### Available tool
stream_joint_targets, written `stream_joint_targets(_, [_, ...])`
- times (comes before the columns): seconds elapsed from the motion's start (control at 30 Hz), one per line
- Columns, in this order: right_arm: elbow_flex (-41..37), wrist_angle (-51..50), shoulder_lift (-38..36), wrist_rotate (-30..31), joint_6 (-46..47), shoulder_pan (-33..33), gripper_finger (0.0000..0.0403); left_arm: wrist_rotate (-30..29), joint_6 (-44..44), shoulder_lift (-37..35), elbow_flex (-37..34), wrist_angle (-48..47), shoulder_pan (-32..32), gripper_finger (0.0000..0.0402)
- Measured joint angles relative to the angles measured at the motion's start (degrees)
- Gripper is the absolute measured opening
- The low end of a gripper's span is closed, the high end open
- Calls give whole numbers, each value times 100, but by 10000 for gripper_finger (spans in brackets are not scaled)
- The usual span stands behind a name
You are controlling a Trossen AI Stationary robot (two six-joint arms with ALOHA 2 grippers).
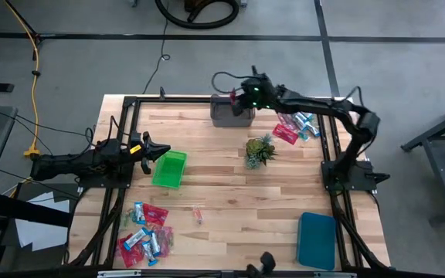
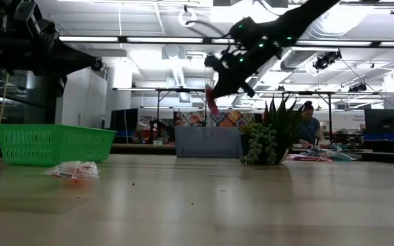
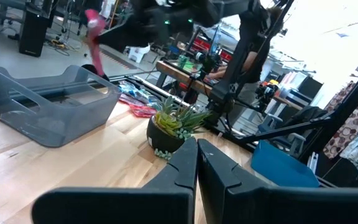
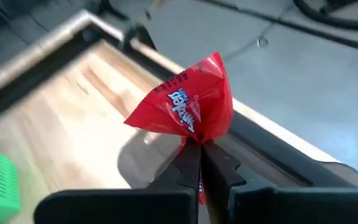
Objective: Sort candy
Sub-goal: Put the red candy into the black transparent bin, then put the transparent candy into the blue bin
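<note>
The left gripper (image 1: pixel 163 150) waits beside the green basket (image 1: pixel 168 169), jaws clenched on nothing. The right gripper (image 4: pixel 199 147) hangs over the grey bin (image 1: pixel 231 113), jaws pinching a red candy (image 4: pixel 188 106) by its crimped edge; the wrapper looks light, crinkly and probably slippery.

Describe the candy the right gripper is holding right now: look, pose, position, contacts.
The red candy is a small flat sweet in a glossy, crinkled red wrapper with white lettering. The right gripper, shut, pinches one edge, so the puffed wrapper sticks out beyond the fingertips. In the low view it hangs in the air, well above the table, touching nothing but the fingers. From above, the gripper holds it over the grey bin at the table's far edge.
</note>
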Motion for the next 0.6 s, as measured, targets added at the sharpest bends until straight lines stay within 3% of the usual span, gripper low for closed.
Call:
stream_joint_targets(0.23, [858,-1515,552,360,-281,18,26,0,0,0,0,0,0,0])
stream_joint_targets(0.6, [1541,-2768,460,419,-319,-98,195,0,0,0,0,0,0,0])
